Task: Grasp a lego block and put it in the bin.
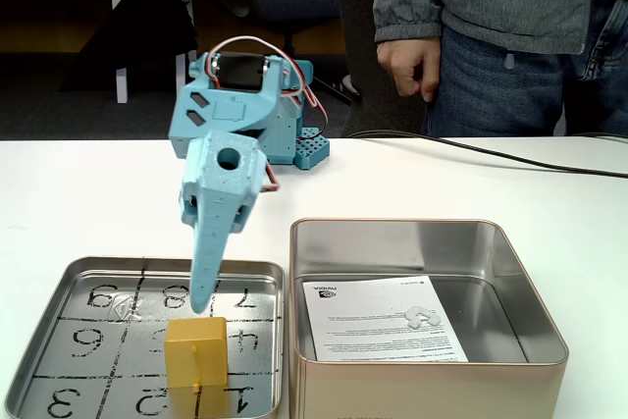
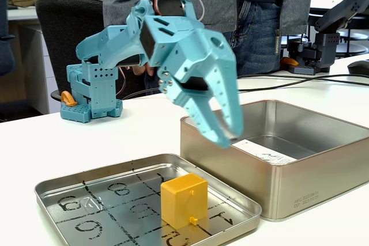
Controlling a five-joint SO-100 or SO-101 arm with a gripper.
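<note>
The yellow-orange lego block (image 1: 196,350) (image 2: 183,200) sits on the numbered grid of a shallow metal tray (image 1: 59,287) (image 2: 63,185), with a small nub low on one side. My blue gripper (image 1: 202,305) (image 2: 226,140) hangs pointing down, above the tray and just behind the block, not touching it. Its fingertips come together with nothing between them. The bin (image 1: 530,287) (image 2: 300,185), a deep square silvery tin with a printed sheet on its bottom, stands right beside the tray, on the right in both fixed views.
A person (image 1: 491,26) (image 2: 253,4) stands behind the white table, hand near the arm's base (image 1: 294,139) (image 2: 92,99). Black cables (image 1: 491,149) run across the table behind the bin. Another dark arm (image 2: 334,27) stands at the far right.
</note>
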